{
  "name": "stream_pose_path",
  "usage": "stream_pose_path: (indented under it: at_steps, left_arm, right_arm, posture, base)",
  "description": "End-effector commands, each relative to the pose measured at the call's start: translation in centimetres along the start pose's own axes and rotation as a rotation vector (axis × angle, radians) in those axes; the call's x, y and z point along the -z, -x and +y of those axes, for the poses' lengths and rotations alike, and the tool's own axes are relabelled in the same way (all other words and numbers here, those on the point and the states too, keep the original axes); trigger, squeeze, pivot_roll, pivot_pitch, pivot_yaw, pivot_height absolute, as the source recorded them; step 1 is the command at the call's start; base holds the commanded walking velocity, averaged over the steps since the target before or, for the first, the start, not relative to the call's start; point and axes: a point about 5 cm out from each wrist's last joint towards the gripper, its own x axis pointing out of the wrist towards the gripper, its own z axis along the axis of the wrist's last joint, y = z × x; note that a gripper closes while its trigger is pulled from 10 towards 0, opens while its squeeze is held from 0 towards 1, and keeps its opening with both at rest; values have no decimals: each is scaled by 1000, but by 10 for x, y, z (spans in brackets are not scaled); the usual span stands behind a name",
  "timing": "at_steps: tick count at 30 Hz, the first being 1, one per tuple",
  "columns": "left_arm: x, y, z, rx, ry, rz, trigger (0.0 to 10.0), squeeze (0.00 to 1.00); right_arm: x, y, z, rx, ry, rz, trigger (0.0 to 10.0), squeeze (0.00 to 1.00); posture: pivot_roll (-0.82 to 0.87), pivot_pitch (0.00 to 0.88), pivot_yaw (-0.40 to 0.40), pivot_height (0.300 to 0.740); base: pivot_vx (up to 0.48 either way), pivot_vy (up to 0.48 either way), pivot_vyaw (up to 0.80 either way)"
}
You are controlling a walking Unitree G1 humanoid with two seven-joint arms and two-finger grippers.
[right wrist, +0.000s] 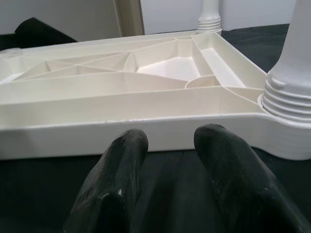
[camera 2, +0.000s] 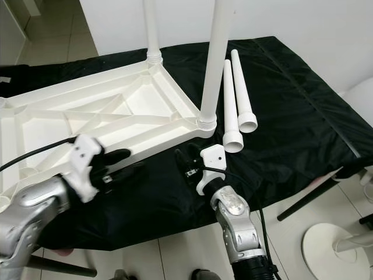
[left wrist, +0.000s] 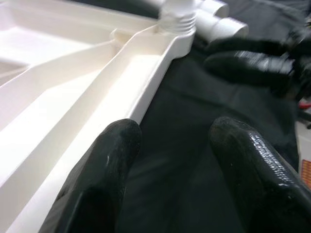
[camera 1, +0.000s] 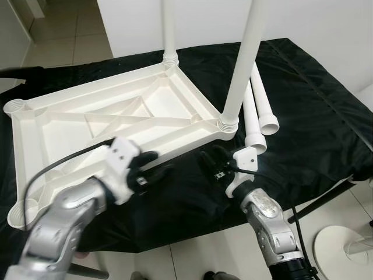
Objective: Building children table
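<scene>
Table point(camera 1: 315, 105) w/ black cloth cover, set on pale tiled floor point(camera 1: 76, 35), white wall point(camera 1: 315, 23) behind. White round stand base point(camera 1: 344, 245) on floor at robot's right.

White plastic tabletop point(camera 1: 70, 125) lies upside down on the cloth, ribbed underside up. Two white legs already stand upright in its far and right corner sockets: far leg point(camera 1: 169, 29), near leg point(camera 1: 245, 64). Two loose legs point(camera 1: 259, 111) lie side by side on the cloth just beside the near leg's corner, on robot's right.

Left end effector point(camera 1: 152, 169) low over the cloth just beside tabletop's near edge, fingers point(left wrist: 104, 170) apart, holding nothing. Right end effector point(camera 1: 213, 163) also by that edge, near the socketed corner, fingers point(right wrist: 121, 165) apart, empty; tabletop rim sits right in front of them. The two end effectors point toward each other, near but not touching.
</scene>
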Motion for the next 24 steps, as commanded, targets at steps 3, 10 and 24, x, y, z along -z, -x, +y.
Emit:
stream_pose_path:
  at_steps: [3, 10, 24]
  left_arm:
    - [8, 19, -1, 161, -7, 89, 10000, 0]
    - [7, 41, 51, -91, -52, 126, 10000, 0]
    - [15, 55, 117, -650, -147, 132, 10000, 0]
  right_arm:
    - [0, -1, -4, 19, -9, -1, 10000, 0]
    - [-2, -3, -10, 37, 0, -6, 10000, 0]
    - [-1, -14, -28, 181, -16, 23, 10000, 0]
  posture:
    - [-11, 101, 9, 740]
    - [-10, 104, 8, 740]
    - [-11, 128, 10, 740]
  base:
    - [0, 0, 0]
    - [0, 0, 0]
    - [0, 0, 0]
